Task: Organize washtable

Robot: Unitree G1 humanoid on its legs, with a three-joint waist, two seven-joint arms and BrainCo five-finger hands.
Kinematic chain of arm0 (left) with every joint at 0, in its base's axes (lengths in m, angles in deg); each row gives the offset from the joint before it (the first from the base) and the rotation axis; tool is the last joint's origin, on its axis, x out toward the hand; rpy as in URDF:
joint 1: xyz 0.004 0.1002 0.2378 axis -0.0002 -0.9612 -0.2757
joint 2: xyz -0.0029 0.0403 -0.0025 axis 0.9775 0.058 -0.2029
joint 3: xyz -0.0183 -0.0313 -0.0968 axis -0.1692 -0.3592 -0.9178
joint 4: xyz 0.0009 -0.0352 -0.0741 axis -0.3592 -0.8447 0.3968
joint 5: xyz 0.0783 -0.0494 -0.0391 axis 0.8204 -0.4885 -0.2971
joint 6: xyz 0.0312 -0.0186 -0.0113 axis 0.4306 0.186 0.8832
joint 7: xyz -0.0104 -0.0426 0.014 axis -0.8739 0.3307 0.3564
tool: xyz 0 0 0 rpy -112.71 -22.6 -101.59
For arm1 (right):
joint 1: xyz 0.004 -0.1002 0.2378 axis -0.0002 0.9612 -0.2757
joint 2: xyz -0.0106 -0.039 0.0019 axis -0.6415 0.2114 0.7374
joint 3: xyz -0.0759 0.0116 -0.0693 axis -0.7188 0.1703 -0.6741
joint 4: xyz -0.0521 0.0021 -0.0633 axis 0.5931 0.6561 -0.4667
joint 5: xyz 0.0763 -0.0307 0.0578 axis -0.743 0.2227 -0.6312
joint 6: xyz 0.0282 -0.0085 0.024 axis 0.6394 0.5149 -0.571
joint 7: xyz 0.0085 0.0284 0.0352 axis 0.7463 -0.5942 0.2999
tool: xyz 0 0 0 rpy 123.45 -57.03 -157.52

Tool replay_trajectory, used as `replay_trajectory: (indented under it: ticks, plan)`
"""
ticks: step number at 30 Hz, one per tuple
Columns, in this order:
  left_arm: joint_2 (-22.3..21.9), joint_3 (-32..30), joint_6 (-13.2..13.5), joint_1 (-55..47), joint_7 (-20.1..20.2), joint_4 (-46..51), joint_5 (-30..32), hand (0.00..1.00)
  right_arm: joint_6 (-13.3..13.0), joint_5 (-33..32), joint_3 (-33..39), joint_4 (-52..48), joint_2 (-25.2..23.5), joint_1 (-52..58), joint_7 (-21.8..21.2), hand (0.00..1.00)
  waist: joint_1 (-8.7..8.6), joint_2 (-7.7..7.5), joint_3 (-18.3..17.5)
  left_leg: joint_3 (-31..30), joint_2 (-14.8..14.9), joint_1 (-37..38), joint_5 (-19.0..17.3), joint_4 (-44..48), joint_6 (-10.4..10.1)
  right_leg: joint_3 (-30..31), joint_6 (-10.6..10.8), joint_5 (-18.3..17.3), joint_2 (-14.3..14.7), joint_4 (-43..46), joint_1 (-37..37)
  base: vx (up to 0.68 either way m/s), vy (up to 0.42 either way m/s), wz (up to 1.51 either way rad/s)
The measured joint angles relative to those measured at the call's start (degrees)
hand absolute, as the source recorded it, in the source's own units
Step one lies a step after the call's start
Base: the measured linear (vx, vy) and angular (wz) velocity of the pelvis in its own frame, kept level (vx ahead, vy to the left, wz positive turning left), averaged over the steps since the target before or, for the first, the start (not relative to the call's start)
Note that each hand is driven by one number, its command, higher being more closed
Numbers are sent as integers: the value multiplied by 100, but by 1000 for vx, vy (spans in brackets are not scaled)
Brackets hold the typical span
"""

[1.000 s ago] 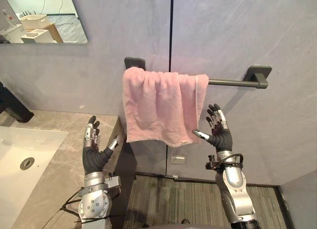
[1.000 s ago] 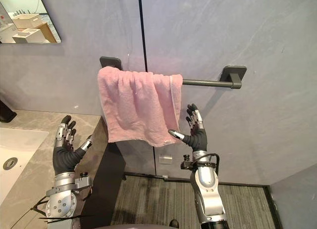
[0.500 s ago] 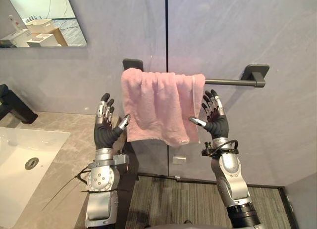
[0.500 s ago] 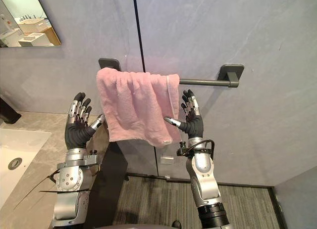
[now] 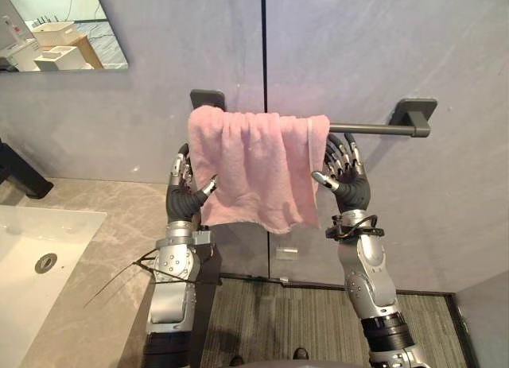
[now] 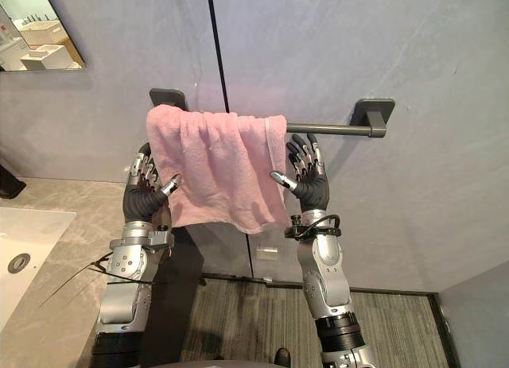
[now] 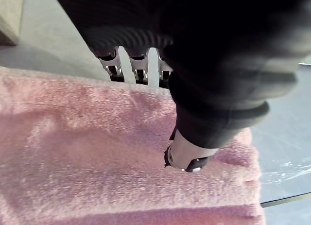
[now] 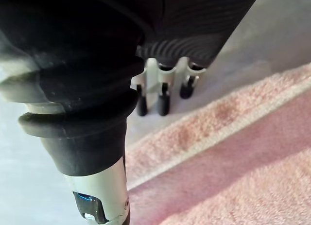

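Pink terry towel (image 5: 254, 169) hangs draped over a dark metal wall rail (image 5: 370, 129), bunched toward the rail's left end, beside the grey stone counter (image 5: 111, 241). Left hand (image 5: 183, 199) straddles the towel's left edge, thumb on the front face; whether it grips, cannot tell. Right hand (image 5: 351, 189) at the right edge: fingers (image 5: 347, 155) slightly bent, close together; thumb tip on the front face at mid-height; whether it grips, cannot tell.

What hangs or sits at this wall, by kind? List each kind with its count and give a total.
Pink terry towel: 1
Dark metal towel bar: 1
Robot hands: 2, left hand and right hand
Wall mirror: 1
White sink basin: 1
Total: 6
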Motion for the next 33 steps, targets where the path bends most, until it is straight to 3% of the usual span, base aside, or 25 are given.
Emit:
replay_trajectory:
  ticks: [13,14,24,25,33]
  plan:
    - [174,231,-190,533,126,-606,-782,0,0,-1174,-398,548,13,-303,-403,0,-3,0,0,56,5,-231,67,-5,-15,56,-15,88,6,1,-264,-3,9,-2]
    - [173,262,-220,532,125,-651,-793,100,1,-1205,-443,641,13,-317,-417,0,-2,0,0,56,7,-231,67,-7,-16,55,-15,88,7,1,-264,0,0,0]
    - [294,579,-221,773,127,-798,-924,100,257,-1527,-936,1164,314,-615,-636,0,135,-39,20,48,10,-342,104,7,-12,58,-50,146,-20,1,-355,0,14,0]
    - [303,591,-214,799,128,-798,-971,100,310,-1408,-970,1177,354,-656,-638,100,147,-61,34,44,10,-344,114,7,-14,57,-60,157,-20,1,-355,-21,34,1]
    - [343,504,-170,852,121,-796,-1005,100,480,-293,-972,1364,330,-904,-620,100,148,-129,64,46,-15,-334,136,5,-16,50,-43,199,-20,0,-348,-11,19,0]
